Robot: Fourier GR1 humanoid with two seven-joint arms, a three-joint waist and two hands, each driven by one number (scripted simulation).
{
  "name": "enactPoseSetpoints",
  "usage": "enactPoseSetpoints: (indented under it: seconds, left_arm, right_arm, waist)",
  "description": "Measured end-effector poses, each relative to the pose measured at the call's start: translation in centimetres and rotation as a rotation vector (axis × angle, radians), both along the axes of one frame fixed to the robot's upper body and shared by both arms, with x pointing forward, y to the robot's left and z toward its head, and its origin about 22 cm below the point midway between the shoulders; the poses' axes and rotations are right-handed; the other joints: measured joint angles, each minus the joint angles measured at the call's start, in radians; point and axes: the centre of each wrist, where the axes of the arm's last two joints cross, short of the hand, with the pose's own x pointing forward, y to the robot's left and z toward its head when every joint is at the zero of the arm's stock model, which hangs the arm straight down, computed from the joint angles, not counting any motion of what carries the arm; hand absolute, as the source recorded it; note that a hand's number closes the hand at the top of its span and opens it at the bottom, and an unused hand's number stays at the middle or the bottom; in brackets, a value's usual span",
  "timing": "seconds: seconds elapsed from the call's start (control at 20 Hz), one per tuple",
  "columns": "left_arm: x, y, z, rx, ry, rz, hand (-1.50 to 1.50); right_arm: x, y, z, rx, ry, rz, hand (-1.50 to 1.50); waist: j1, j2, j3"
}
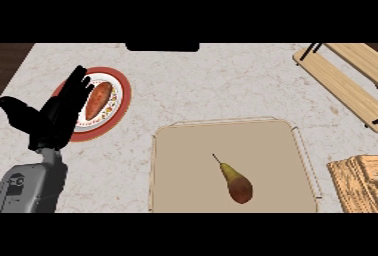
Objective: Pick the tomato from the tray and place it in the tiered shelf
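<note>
Fingers (72,92) of left hand (52,117) straight and released, grasping nothing, raised over left part of red-rimmed plate (124,95) with orange-red vegetable (98,100). No tomato; only pear (236,183) lying on tan tray (184,150), well apart to right of fingers. Tiered shelf (343,75) at far right of pale surface (207,85), wooden crate (358,180) below.
</note>
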Motion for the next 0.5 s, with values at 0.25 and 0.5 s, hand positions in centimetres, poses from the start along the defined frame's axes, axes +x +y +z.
enactPoseSetpoints:
  seconds: [0.25,0.5]
  left_arm:
    - [0.0,-0.2,-0.1,0.004,0.005,0.011,0.00]
    - [-0.1,0.2,-0.2,-0.002,0.008,0.021,0.00]
  right_arm:
    - [-2.9,-1.3,0.5,0.007,-0.012,0.039,-1.50]
    - [-4.4,-1.8,0.6,-0.069,-0.020,0.037,-1.50]
  waist:
    - [-0.011,-0.001,0.002]
    - [-0.020,-0.004,0.003]
